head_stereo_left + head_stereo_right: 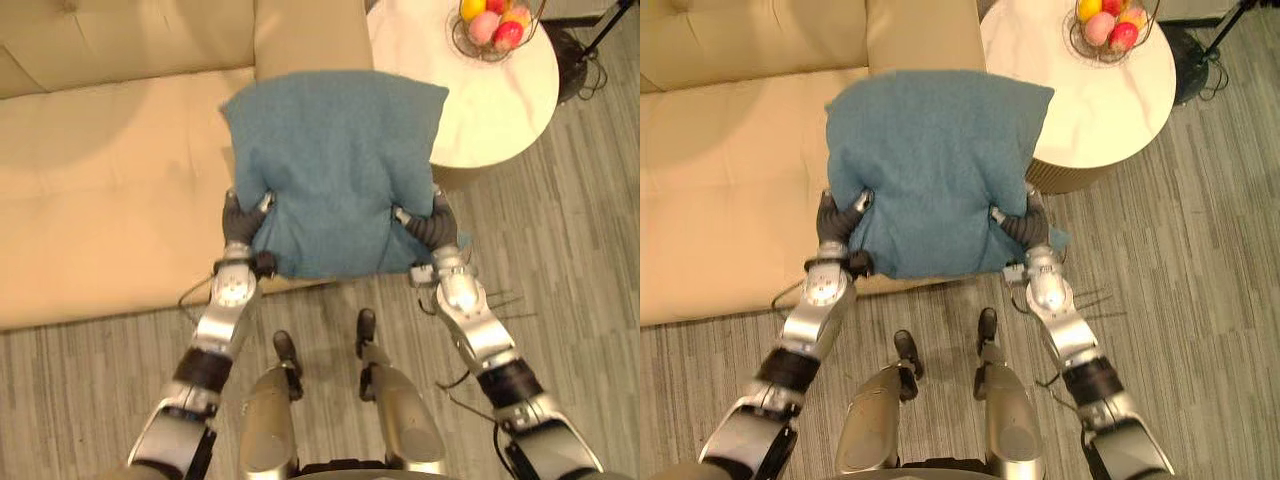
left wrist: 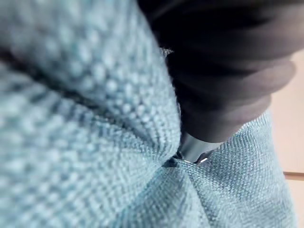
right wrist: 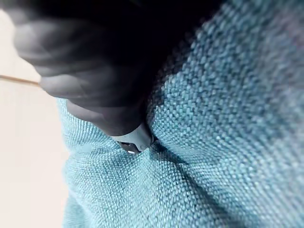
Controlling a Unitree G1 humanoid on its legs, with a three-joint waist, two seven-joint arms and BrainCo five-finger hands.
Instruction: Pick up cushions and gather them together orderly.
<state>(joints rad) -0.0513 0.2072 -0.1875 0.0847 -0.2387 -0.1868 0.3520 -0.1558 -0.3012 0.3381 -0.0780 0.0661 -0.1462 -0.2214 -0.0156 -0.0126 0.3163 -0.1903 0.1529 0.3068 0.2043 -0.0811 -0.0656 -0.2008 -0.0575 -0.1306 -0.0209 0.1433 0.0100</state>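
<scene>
Left hand, right hand — squarish teal cushion between, face up

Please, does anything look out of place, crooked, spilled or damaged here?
Nothing is spilled or damaged. The teal woven square cushion is only dented where the left robot hand and right robot hand pinch its sides. The wire fruit basket stands upright on the round white table.

We saw a cream sofa far left, a round white surface far right, grey plank floor near.
</scene>
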